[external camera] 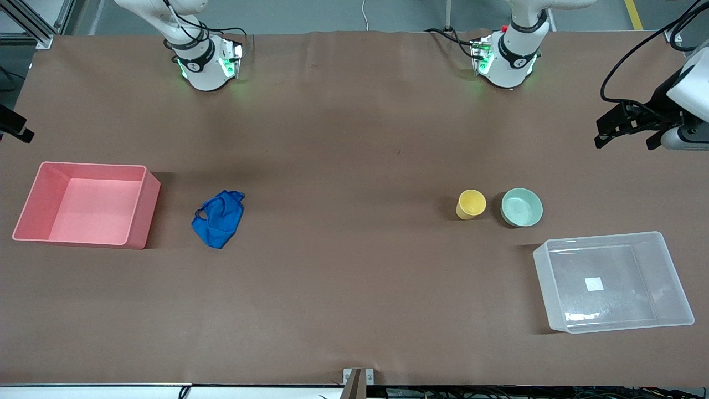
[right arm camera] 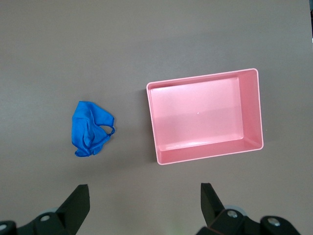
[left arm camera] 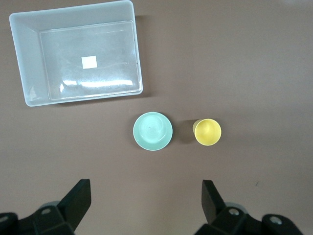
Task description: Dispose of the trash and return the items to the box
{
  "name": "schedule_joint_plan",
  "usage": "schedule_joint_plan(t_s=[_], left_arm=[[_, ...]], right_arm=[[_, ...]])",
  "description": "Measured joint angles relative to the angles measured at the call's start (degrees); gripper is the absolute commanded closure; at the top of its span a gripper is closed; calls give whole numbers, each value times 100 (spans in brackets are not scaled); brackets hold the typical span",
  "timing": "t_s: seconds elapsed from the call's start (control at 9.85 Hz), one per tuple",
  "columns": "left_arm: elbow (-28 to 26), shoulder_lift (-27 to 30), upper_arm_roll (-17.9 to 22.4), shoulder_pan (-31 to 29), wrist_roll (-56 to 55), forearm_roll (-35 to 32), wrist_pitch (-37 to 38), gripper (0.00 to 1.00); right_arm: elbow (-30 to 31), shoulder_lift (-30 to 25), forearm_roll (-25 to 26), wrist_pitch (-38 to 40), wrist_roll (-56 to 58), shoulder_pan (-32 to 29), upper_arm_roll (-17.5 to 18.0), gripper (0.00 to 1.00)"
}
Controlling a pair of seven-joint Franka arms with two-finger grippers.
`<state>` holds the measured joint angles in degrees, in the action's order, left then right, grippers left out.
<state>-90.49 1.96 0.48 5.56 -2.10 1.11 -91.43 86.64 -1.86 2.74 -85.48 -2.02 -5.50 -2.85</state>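
The blue wrinkly trash (external camera: pixel 218 218) lies on the table beside the pink bin (external camera: pixel 138 213), toward the right arm's end; it also shows in the right wrist view (right arm camera: pixel 90 128). The yellow cup (external camera: pixel 471 204) and the mint-green bowl (external camera: pixel 521 207) stand side by side, both upright, toward the left arm's end. The clear box (external camera: pixel 673 277) stands nearer the front camera than they do and holds nothing but its white label. My left gripper (left arm camera: pixel 145 198) is open and empty, high over the table near the bowl (left arm camera: pixel 152 131). My right gripper (right arm camera: pixel 145 200) is open and empty, high over the table near the trash.
The pink bin (right arm camera: pixel 252 115) holds nothing. Both arm bases (external camera: pixel 202 61) stand along the table edge farthest from the front camera. The brown table (external camera: pixel 354 233) spreads between the trash and the cup.
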Motion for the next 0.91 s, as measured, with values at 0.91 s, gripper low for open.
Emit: schedule_joint_plan(t_s=[0.91], left_arm=[[13, -166, 2, -2, 0, 0, -187, 0]], right_arm=[[29, 121, -148, -206, 1, 77, 24, 0]])
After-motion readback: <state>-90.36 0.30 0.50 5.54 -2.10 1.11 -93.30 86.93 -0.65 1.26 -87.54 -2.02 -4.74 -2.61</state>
